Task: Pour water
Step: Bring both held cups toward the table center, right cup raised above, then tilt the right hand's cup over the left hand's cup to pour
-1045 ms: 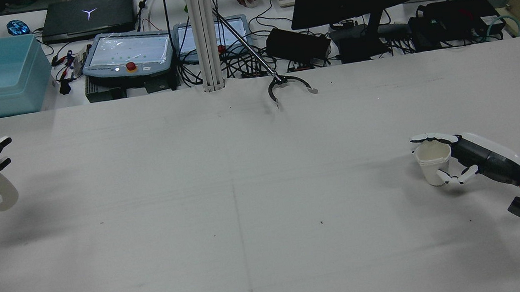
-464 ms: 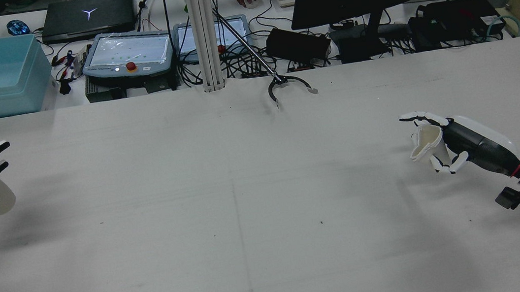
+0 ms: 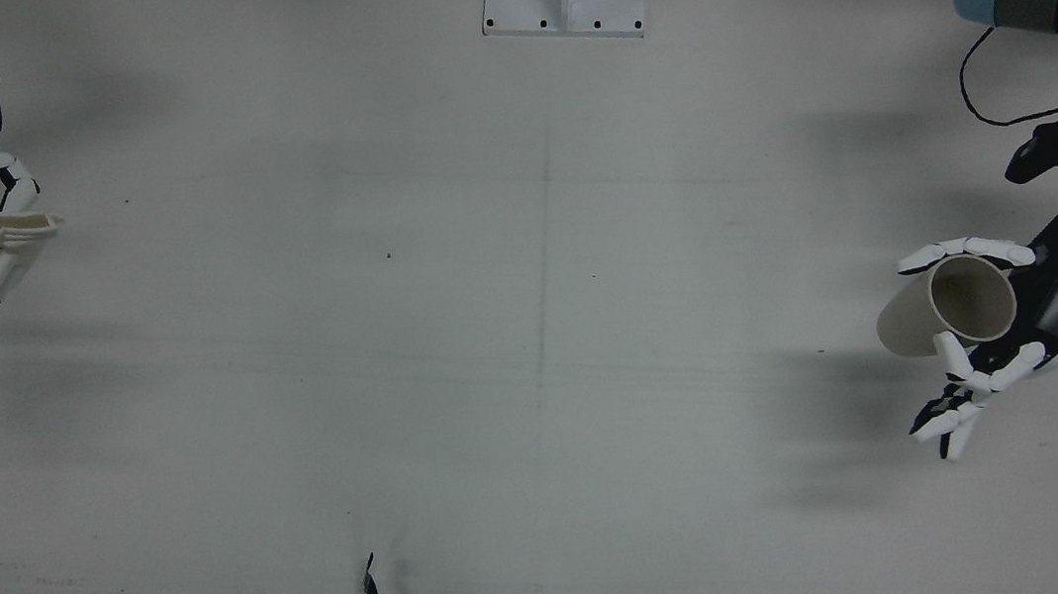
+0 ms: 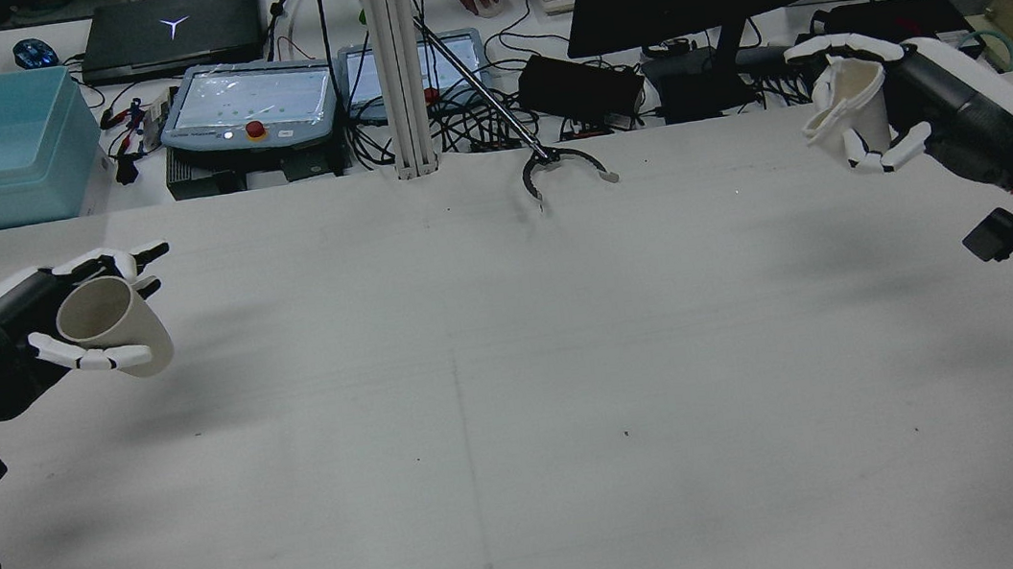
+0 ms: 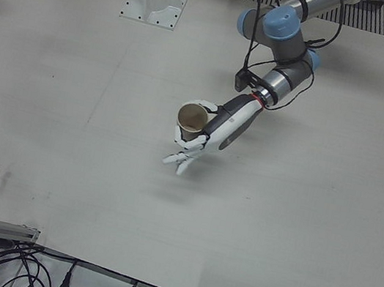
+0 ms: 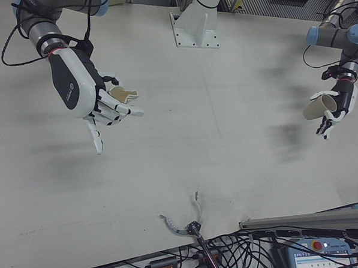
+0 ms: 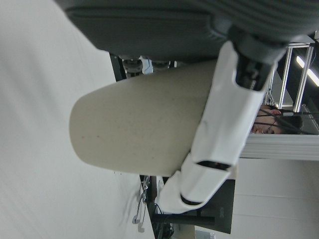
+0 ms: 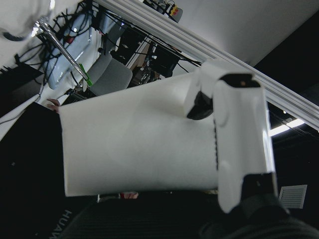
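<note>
Left hand (image 4: 40,342) grips a beige paper cup (image 4: 113,325), right hand (image 4: 893,126) a crumpled white cup (image 4: 850,109); bring both together over mid-bench (image 4: 521,399), rims level, before tipping

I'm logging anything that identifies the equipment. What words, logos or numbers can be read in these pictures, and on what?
"Y"-shaped glowing logo, no letters: on the laptop lid.
"HUAWEI", partly cut off: on a dark surface at the right hand view's bottom edge.
Small round mark on the right hand: too small to read.
Control tablet screens: blurred, unreadable.
Both cups: no print.
</note>
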`<state>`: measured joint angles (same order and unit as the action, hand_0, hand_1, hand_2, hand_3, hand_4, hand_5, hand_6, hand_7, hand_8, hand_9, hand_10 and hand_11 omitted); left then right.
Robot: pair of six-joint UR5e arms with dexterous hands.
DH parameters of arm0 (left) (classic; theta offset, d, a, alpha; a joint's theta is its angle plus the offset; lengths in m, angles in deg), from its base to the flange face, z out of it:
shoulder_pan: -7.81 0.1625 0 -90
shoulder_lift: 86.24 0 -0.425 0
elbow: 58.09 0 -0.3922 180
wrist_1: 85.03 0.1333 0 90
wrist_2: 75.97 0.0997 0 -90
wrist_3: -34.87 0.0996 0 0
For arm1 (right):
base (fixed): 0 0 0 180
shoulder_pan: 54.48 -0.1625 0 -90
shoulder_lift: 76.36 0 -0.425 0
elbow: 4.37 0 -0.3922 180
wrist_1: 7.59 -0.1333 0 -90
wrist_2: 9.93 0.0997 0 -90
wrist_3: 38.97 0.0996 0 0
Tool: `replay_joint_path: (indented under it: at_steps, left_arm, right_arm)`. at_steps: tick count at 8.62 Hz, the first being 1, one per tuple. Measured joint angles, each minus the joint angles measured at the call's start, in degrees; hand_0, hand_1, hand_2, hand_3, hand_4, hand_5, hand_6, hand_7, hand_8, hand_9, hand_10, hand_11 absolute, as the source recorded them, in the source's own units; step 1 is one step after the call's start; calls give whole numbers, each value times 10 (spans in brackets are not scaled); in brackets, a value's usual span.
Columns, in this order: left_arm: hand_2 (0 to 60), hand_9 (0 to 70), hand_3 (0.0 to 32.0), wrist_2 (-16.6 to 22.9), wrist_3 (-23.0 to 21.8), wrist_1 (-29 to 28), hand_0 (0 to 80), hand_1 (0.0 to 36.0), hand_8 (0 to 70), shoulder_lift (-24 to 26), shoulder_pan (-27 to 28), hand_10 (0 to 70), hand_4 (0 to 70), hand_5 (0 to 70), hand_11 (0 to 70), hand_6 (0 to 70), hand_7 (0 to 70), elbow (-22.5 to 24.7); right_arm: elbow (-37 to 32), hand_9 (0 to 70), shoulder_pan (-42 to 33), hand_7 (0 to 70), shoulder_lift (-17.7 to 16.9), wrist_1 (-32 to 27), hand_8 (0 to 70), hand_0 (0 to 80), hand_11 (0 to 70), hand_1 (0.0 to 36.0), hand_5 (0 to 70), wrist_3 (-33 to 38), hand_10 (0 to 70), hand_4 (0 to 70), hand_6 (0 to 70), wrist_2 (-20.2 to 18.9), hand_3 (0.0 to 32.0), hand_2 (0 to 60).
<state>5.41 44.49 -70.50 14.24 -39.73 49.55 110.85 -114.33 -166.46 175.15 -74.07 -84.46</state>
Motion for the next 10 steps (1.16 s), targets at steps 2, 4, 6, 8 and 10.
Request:
replay_joint_path:
  at_steps: [2, 4, 6, 8, 10]
  left_arm:
    - [600, 11, 0, -1, 33, 59, 800, 360, 30, 127, 63, 47, 287, 700, 115, 134, 126, -39]
    - [600, 12, 0, 0, 49, 101, 800, 360, 31, 224, 92, 47, 284, 700, 115, 140, 130, -83]
    - [600, 11, 0, 0, 52, 117, 800, 360, 30, 266, 98, 46, 286, 700, 112, 140, 129, -106]
    - [600, 12, 0, 0, 50, 124, 800, 360, 29, 276, 98, 44, 294, 700, 110, 141, 131, -104]
    - [600, 12, 0, 1, 48, 136, 800, 360, 31, 287, 98, 46, 295, 700, 112, 144, 133, -99]
  right_arm:
    - [56, 632, -59, 700, 118, 143, 465, 800, 0, 360, 254, -5, 0, 433, 700, -14, 0, 600]
    - [81, 627, -73, 700, 236, 261, 477, 800, 114, 360, 257, -67, 49, 682, 700, -31, 0, 600]
    - [66, 574, -21, 700, 326, 328, 439, 800, 77, 360, 248, -188, 25, 700, 700, -29, 0, 600]
    - [31, 500, 73, 700, 359, 342, 370, 800, 18, 360, 228, -304, 0, 700, 700, 16, 0, 600]
    - [6, 483, 164, 700, 370, 344, 347, 800, 15, 360, 223, -399, 0, 700, 692, 77, 0, 600]
